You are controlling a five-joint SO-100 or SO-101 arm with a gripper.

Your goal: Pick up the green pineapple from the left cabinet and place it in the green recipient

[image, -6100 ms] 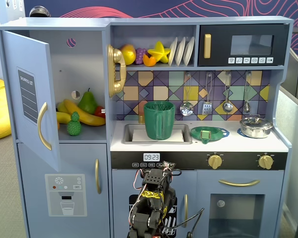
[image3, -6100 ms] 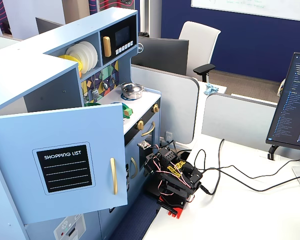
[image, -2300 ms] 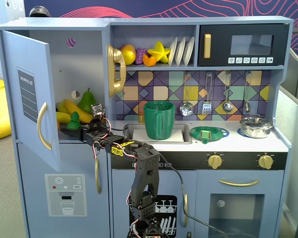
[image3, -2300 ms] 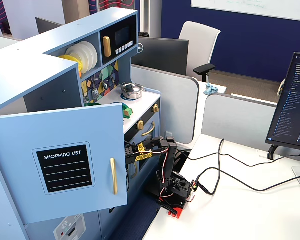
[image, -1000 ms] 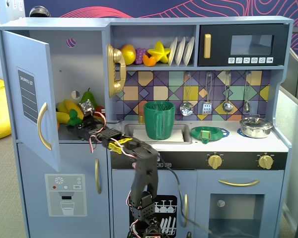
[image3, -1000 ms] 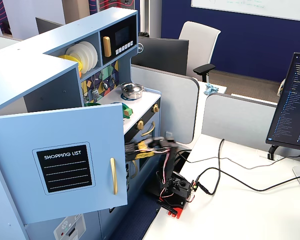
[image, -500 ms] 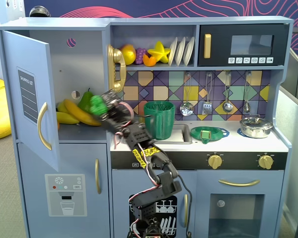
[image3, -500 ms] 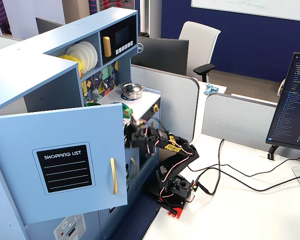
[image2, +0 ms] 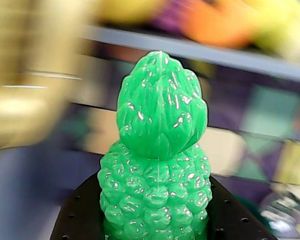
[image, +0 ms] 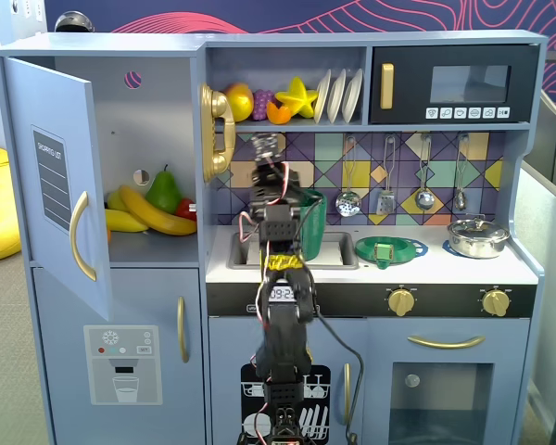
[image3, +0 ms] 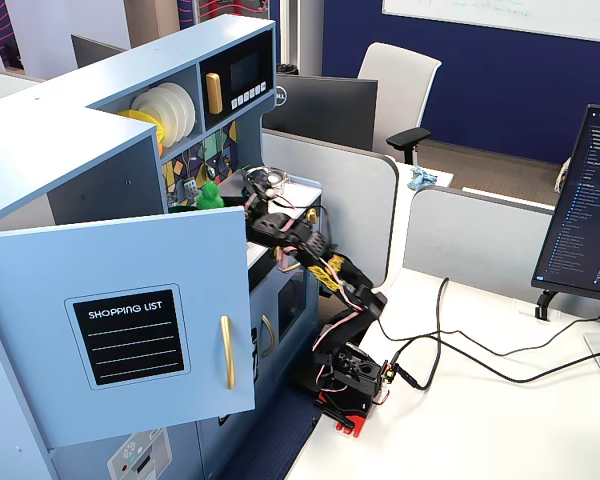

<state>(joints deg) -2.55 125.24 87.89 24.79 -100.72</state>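
Wrist view shows the green pineapple (image2: 157, 165) upright and sharp — bumpy body below, pointed leafy crown above — seated between the black jaws of the gripper (image2: 157, 227), which are closed against its lower sides. Everything behind it is blurred; a grey shelf edge and smears of yellow and orange can be made out.

From the front fixed view, the arm (image: 283, 315) rises before the toy kitchen with its wrist raised ahead of the tiled backsplash, above the sink. The pineapple itself is hidden there. The green recipient (image: 312, 222) stands in the sink area just right of the arm, partly covered by it. To the left, the left cabinet (image: 148, 139) has its door (image: 56, 185) swung open, with 2 bananas (image: 153, 215) and a pear (image: 163, 193) inside.

From the side fixed view, the pineapple (image3: 210, 196) pokes up above the open door's top edge — clear of the cabinet.
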